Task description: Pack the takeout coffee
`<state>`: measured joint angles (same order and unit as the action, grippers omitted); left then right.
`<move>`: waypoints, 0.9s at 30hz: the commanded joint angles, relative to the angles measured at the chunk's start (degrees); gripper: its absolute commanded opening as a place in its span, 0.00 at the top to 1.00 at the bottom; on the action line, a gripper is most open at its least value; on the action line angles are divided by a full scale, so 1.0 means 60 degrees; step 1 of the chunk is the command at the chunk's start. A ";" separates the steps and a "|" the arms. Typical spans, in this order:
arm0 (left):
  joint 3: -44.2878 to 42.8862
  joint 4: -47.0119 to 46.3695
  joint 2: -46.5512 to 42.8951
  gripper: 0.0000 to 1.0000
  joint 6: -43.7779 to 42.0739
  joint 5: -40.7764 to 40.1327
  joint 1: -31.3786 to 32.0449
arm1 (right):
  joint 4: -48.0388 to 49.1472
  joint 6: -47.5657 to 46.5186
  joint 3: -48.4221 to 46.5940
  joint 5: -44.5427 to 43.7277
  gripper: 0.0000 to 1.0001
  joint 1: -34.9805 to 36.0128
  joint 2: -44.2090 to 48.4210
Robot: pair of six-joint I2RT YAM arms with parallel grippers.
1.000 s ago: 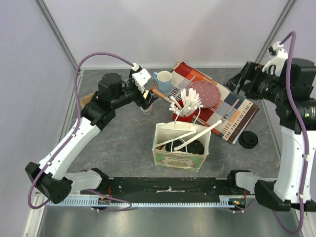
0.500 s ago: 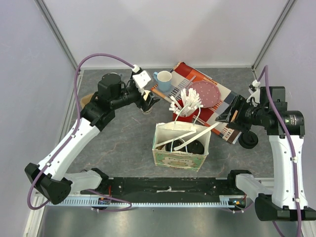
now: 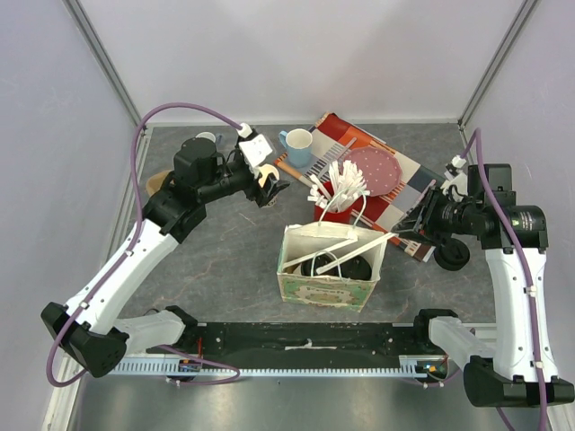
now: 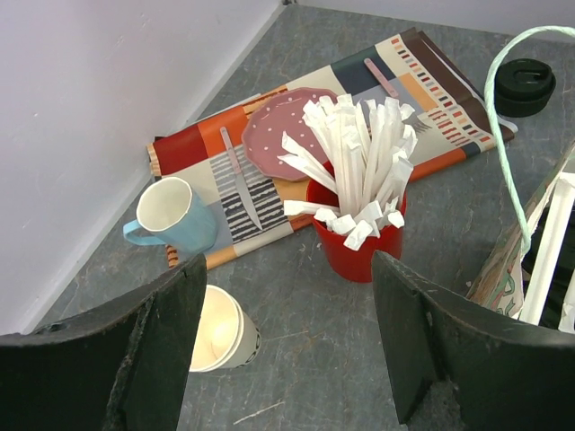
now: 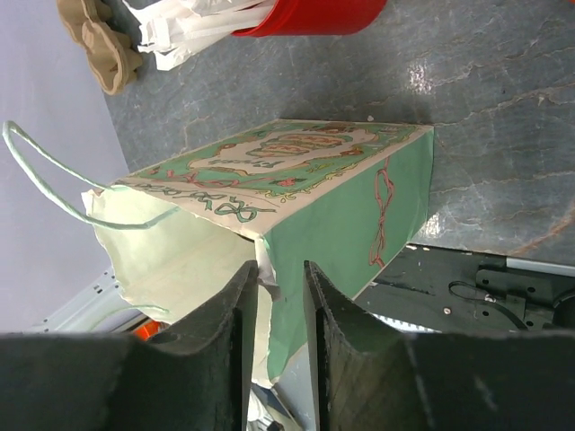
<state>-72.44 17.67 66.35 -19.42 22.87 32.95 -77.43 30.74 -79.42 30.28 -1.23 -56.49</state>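
Observation:
A cream paper cup [image 4: 216, 328] with dark lettering stands lidless on the grey table, just inside my left finger [image 4: 166, 341]. My left gripper [image 4: 287, 269] hovers open above it, seen from above at the left gripper [image 3: 274, 184] over the cup [image 3: 266, 178]. A loose black lid [image 3: 452, 255] lies at the right, also in view as the lid [image 4: 526, 74]. The green paper bag [image 3: 328, 289] holds a black-lidded cup [image 3: 357, 267]. My right gripper [image 5: 280, 267] sits at the bag's upper corner [image 5: 341, 215], jaws narrowed to a small gap.
A red cup of wrapped straws [image 4: 355, 229], a light blue mug [image 4: 171, 215] and a patterned placemat [image 4: 269, 162] with a pink plate [image 4: 278, 135] lie behind the bag. The bag's white handles [image 3: 346, 247] stick up. Brown cardboard pieces [image 5: 99, 36] lie by the left wall.
My right arm swung down from the back right to the bag's right side and its jaws narrowed. The left gripper shifted slightly over the lidless cup.

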 commanded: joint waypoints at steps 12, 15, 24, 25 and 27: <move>0.0209 -0.0030 -0.0262 0.20 -0.0352 0.0362 -0.0028 | 0.0351 -0.0084 -0.1236 0.0562 1.00 0.0015 -0.0194; 0.0253 -0.0045 -0.0277 0.20 -0.0323 0.0421 -0.0028 | 0.0293 -0.0450 -0.1689 0.1118 1.00 0.0001 -0.0209; 0.0457 -0.0206 -0.0335 0.20 -0.0293 0.0450 -0.0028 | 0.3037 0.0382 -0.2014 0.2981 1.00 0.0001 -0.0005; 0.0487 -0.0206 -0.0364 0.20 -0.0279 0.0450 -0.0028 | 0.3496 0.0587 -0.1940 0.2850 1.00 0.0015 0.0155; 0.0502 -0.0191 -0.0423 0.20 -0.0337 0.0436 -0.0028 | 0.4767 0.1055 -0.1547 0.2469 1.00 0.0015 0.0347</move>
<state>-69.73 17.67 65.49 -19.62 24.21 32.95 -66.96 31.09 -90.37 44.77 -1.23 -57.08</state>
